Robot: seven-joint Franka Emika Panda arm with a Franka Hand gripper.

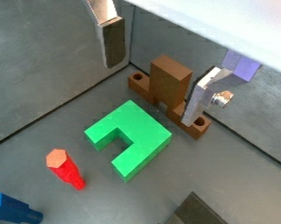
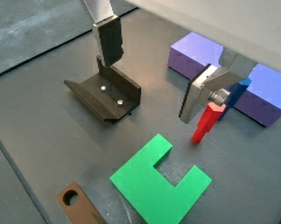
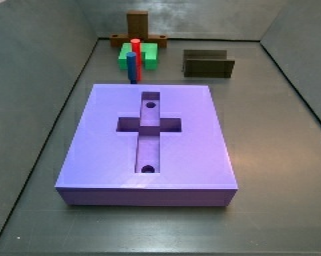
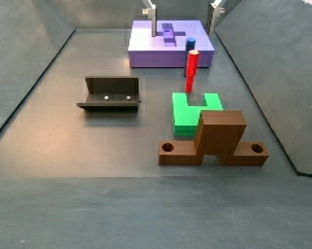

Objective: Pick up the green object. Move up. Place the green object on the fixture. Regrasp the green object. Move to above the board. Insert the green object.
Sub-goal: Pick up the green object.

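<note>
The end effector point(image 2: 154, 74) hangs high above the floor with its flat fingers point(image 1: 111, 42) spread wide and nothing between them, apparently poised for the first pick. The green object point(image 4: 192, 109) lies flat on the floor, prongs open, between the brown stand point(image 4: 217, 138) and the red peg point(image 4: 192, 64). The fixture point(image 4: 110, 94) waits near the left wall, the board point(image 3: 149, 140) at the far end.
</note>
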